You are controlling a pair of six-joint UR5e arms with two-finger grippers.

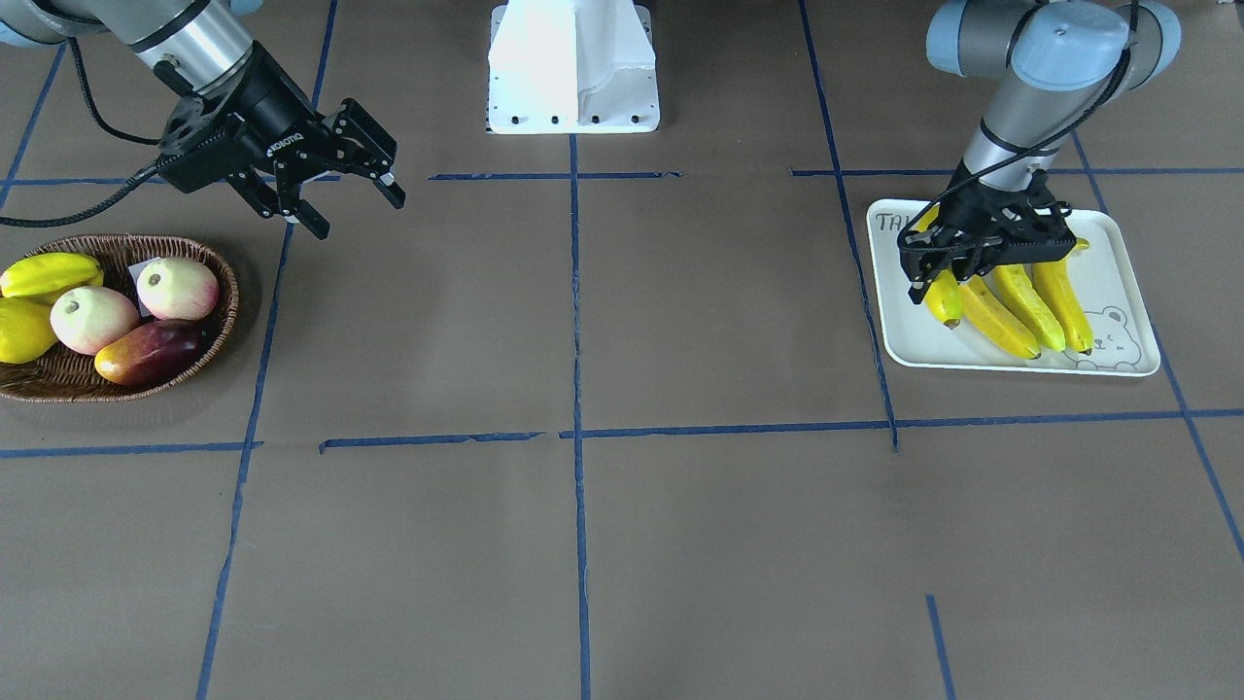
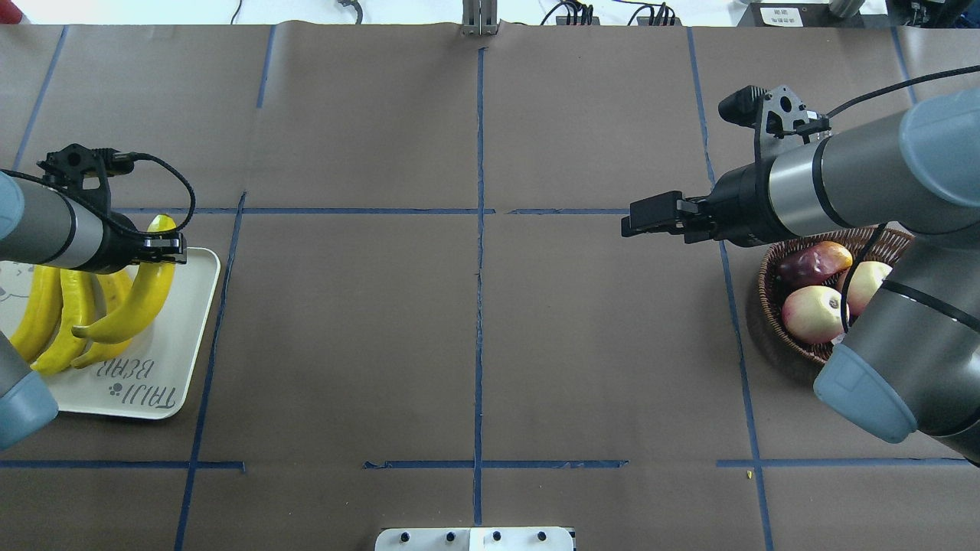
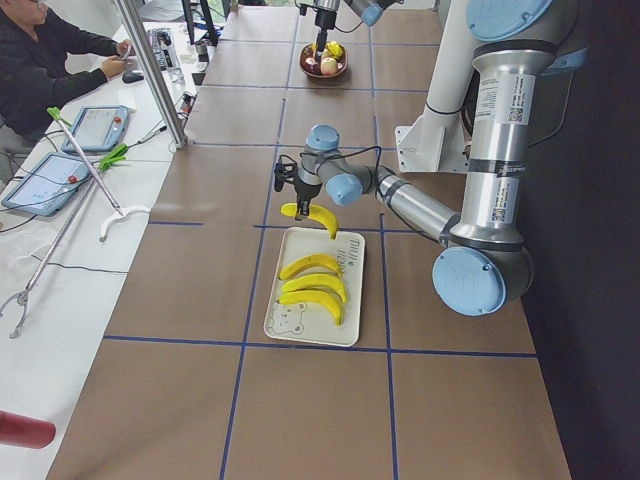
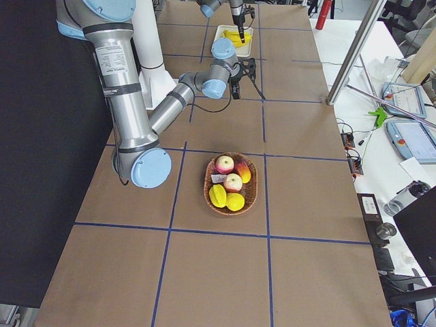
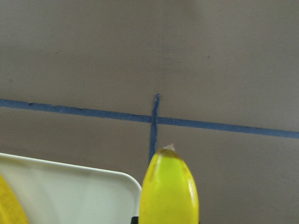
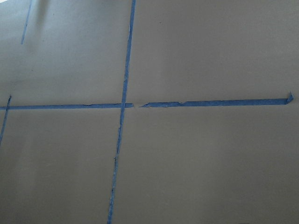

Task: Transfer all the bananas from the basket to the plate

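My left gripper [image 1: 941, 277] is shut on a yellow banana [image 1: 945, 297] and holds it over the white plate [image 1: 1011, 366], at the plate's edge nearest the table's middle. In the overhead view this banana [image 2: 142, 295] hangs tilted from the gripper [image 2: 161, 249]. Three more bananas [image 1: 1030, 306] lie side by side on the plate. The left wrist view shows the held banana's tip [image 5: 169, 186] and a plate corner [image 5: 70, 191]. My right gripper [image 1: 355, 206] is open and empty, in the air beside the wicker basket [image 1: 219, 321]. No banana shows in the basket.
The basket [image 2: 773, 306] holds a yellow starfruit [image 1: 49, 274], a lemon [image 1: 19, 331], two pink-white round fruits [image 1: 177, 288] and a red mango [image 1: 151, 352]. The robot's white base [image 1: 573, 68] stands at the table's rear middle. Blue tape lines cross the brown table.
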